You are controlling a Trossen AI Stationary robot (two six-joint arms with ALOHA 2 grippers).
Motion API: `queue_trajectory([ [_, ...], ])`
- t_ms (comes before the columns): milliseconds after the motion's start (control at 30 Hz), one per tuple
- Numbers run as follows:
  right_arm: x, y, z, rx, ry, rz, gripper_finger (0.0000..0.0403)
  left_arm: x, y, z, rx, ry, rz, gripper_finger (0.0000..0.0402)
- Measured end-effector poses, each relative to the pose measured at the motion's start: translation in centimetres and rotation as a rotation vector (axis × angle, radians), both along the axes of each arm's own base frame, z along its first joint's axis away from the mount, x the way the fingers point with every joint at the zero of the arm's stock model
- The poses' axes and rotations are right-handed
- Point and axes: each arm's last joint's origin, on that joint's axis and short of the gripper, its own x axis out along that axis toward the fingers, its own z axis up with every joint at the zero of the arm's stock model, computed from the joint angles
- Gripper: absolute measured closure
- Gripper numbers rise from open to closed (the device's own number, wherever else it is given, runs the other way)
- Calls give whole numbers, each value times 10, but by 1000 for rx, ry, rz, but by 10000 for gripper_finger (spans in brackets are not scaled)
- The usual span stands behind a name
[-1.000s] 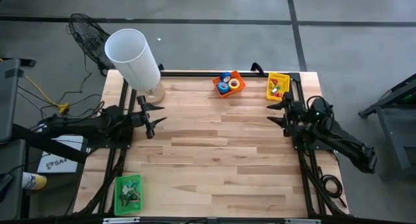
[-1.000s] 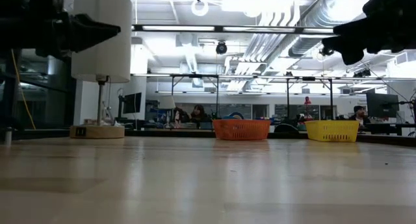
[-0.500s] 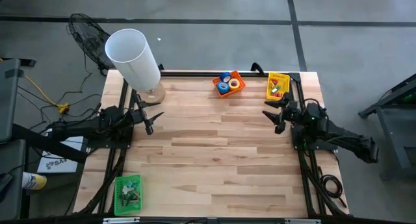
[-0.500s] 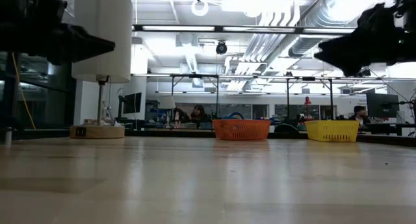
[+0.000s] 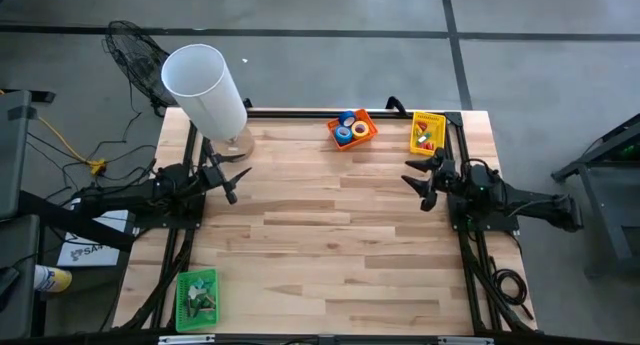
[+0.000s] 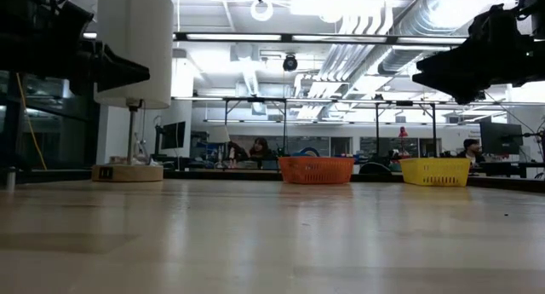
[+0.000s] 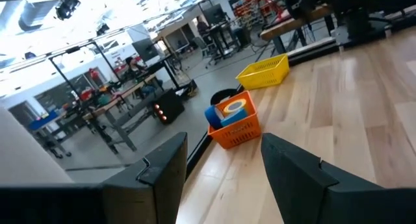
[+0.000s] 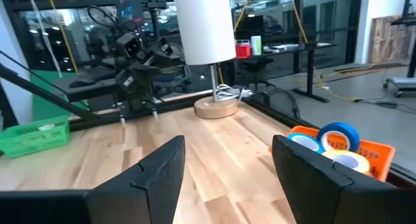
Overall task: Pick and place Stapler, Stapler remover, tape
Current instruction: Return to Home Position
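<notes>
Hands: both are off the work. The left hand hangs above the desk at its own side. Its fingers are spread and nothing is between them. The right hand hangs at the opposite side, also spread and empty.

Change noted: over the last second the right arm has unfolded from a bunched pose and lies flatter, carrying its hand slightly further inward. The left hand has drawn back a little toward the lamp. Nothing in the bins has shifted.

Location of items: the tape sits in the orange bin, beyond the gap between the two hands and nearer the right one. Small coloured staplers lie in the yellow bin, just beyond the right hand. The green bin stands well apart from the left hand, toward the near edge of the desk. Its contents are too small to identify.

Assessment: no loose item is visible on the desk. Sorting appears complete, and the arms are judged to be settling into rest.
</notes>
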Motion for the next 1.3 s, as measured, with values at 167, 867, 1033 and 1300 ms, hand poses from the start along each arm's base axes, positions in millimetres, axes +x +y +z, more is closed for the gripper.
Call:
queue_trajectory([
  [167, 0, 1, 0, 19, -2, 19, 180, 0, 0, 0, 6, 3, 0, 208],
  [867, 1, 1, -1, 21, 3, 25, 182, 0, 0, 0, 5, 1, 0, 208],
  [1033, 1, 1, -1, 21, 4, 25, 180, 0, 0, 1, 6, 1, 0, 208],
  [1300, 1, 1, -1, 21, 5, 25, 180, 0, 0, 1, 6, 1, 0, 208],
])
